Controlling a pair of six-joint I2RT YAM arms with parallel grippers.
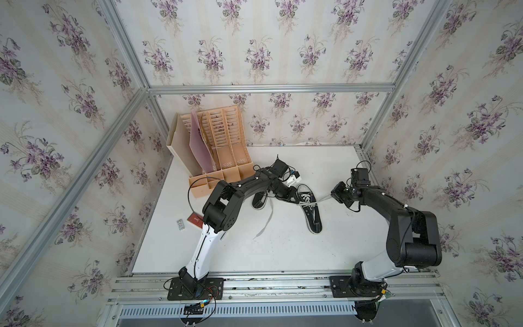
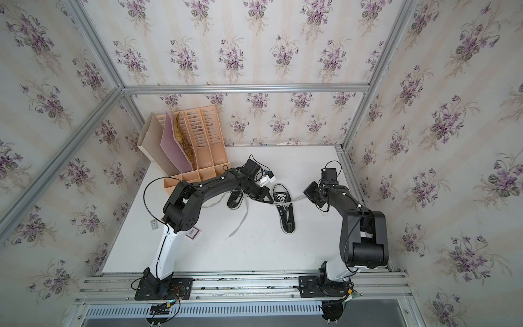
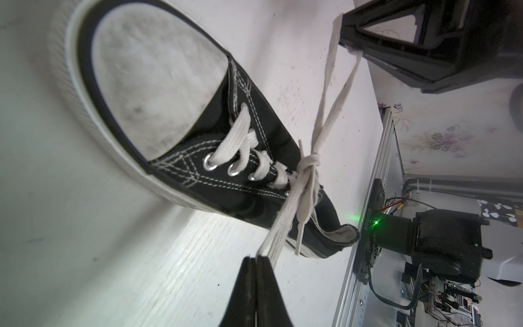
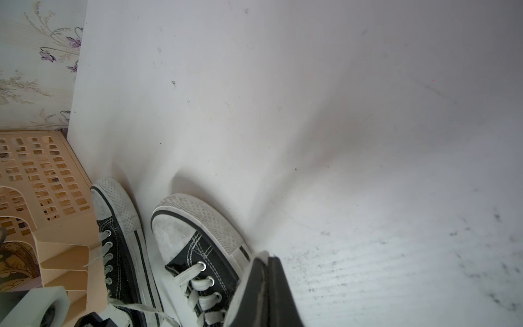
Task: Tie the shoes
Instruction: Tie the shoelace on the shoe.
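Note:
Two black shoes with white toe caps lie mid-table. In both top views one shoe (image 1: 312, 223) (image 2: 287, 220) lies between my grippers, and the other shoe (image 1: 259, 201) (image 2: 234, 199) is partly under my left arm. The right wrist view shows both, the near shoe (image 4: 192, 232) and the far shoe (image 4: 119, 215). A knot (image 3: 310, 164) sits on the near shoe (image 3: 158, 93). A lace strand runs from it to each side. My left gripper (image 3: 259, 257) (image 1: 296, 200) is shut on one strand. My right gripper (image 4: 267, 259) (image 1: 331, 196) is shut on the other, and the lace (image 1: 318, 201) is stretched taut between them.
A beige file organizer (image 1: 223, 158) with a pink folder stands at the back left, close to the far shoe. That shoe's loose lace (image 1: 268, 219) trails toward the front. A red card (image 1: 195, 220) and a small label (image 1: 180, 224) lie near the left edge. The white object (image 1: 293, 179) behind the shoes is part of my left gripper.

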